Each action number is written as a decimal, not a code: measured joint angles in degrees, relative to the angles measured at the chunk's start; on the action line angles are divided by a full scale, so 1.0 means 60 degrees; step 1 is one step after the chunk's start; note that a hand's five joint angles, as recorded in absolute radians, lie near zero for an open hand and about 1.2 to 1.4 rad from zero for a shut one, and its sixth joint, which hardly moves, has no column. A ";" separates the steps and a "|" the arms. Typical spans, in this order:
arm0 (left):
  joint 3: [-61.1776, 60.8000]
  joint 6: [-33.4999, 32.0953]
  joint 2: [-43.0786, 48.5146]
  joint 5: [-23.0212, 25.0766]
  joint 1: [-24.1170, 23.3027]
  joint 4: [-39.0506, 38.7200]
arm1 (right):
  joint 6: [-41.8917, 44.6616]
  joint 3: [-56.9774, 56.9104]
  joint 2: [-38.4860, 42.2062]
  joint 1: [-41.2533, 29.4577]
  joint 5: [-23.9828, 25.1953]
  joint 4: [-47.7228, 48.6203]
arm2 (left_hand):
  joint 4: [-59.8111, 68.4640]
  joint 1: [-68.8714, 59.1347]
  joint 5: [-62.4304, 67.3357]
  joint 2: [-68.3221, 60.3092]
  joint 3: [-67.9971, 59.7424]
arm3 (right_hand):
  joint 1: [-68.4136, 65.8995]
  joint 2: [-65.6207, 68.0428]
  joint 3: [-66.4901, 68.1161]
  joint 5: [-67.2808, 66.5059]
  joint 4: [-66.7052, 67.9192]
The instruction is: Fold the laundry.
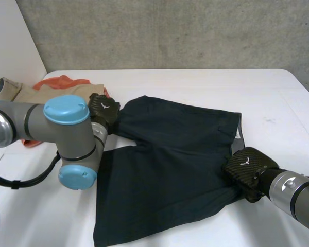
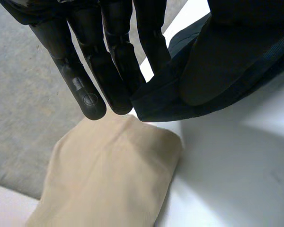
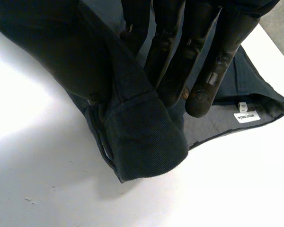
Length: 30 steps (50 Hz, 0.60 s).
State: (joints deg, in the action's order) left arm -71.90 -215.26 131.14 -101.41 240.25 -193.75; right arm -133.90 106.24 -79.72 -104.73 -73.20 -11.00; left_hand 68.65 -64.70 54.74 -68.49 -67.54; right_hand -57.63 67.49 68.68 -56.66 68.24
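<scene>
Our left hand [image 2: 109,71] pinches dark shorts [image 1: 170,164] hem at fingertips; right hand [image 3: 180,56] pinches waistband corner under fingers; nothing folded yet, we reckon.

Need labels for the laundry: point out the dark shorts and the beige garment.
dark shorts [image 1: 170,164], head view, middle of the fabric.
beige garment [image 2: 113,175], left wrist view, its middle.

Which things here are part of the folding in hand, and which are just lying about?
In use: dark shorts, pinched by the left hand at a leg hem and the right hand at the waistband.
Lying about: beige garment, orange cloth, both beyond the left arm on the white table.
</scene>
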 measured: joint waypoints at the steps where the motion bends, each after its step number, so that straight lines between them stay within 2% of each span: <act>1: -0.0094 -0.0003 -0.0101 -0.0072 -0.0030 0.0042 | -0.0002 -0.0007 0.0000 -0.0009 -0.0003 -0.0002 | 0.0000 0.0000 -0.0001 0.0000 0.0000 | -0.0001 0.0000 0.0000 0.0000 0.0000; 4: -0.0365 -0.0009 -0.0347 -0.0208 -0.0217 0.0155 | -0.0016 -0.0043 -0.0003 -0.0041 -0.0002 0.0005 | 0.0000 0.0018 -0.0001 0.0000 0.0000 | 0.0000 0.0000 -0.0001 0.0000 0.0000; 5: -0.0439 -0.0012 -0.0400 -0.0223 -0.0311 0.0182 | -0.0034 -0.0067 -0.0003 -0.0057 0.0002 0.0015 | -0.5061 0.5514 -0.4724 0.5048 0.4918 | -0.0001 0.0000 0.0000 0.0001 0.0000; 7: -0.0521 -0.0004 -0.0467 -0.0231 -0.0467 0.0212 | -0.0107 -0.0107 -0.0002 -0.0071 0.0009 0.0048 | -0.8620 0.8794 -0.8010 0.8567 0.8361 | -0.0001 0.0000 0.0000 -0.0012 0.0000; 9: -0.0578 0.0025 -0.0557 -0.0235 -0.0572 0.0231 | -0.0274 -0.0168 0.0006 -0.0078 0.0024 0.0107 | -0.9417 0.9010 -0.8681 0.9376 0.9154 | -0.0001 0.0000 0.0000 0.0001 0.0001; 14: -0.0950 0.0349 -0.1272 -0.0236 -0.0670 0.0293 | -0.0968 -0.0394 0.0069 -0.0054 0.0094 0.0280 | -0.9443 0.9003 -0.8686 0.9404 0.9175 | -0.0001 0.0000 0.0000 0.0000 0.0001; 20: -0.2314 0.1751 -0.3161 -0.0203 -0.0812 0.0684 | -0.1897 -0.0814 0.0279 0.0001 0.0136 0.0549 | -0.9073 0.8299 -0.8386 0.8937 0.8845 | 0.0000 0.0000 0.0000 0.0002 0.0002; 22: -0.2478 0.1924 -0.3362 -0.0198 -0.0844 0.0767 | -0.1972 -0.0865 0.0321 0.0004 0.0130 0.0581 | -0.8872 0.8100 -0.8180 0.8798 0.8686 | 0.0000 0.0000 0.0000 0.0000 0.0002; 23: -0.3056 0.2494 -0.3998 -0.0176 -0.0986 0.1166 | -0.2160 -0.1017 0.0474 0.0013 0.0100 0.0660 | -0.8557 0.7856 -0.7894 0.8546 0.8418 | -0.0001 0.0000 0.0000 0.0000 0.0002; 30: -0.4694 0.4044 -0.5186 0.0063 -0.1620 0.2800 | -0.2387 -0.1348 0.0935 0.0021 0.0033 0.0758 | -0.8508 0.7851 -0.7845 0.8509 0.8364 | -0.0001 0.0000 -0.0001 0.0002 0.0002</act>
State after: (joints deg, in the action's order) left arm -100.06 -190.99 100.02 -101.04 230.53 -176.95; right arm -148.23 98.15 -74.11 -104.60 -73.00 -6.45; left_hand 17.60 -17.60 7.67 -17.43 -17.35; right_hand -57.63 67.49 68.67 -56.65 68.25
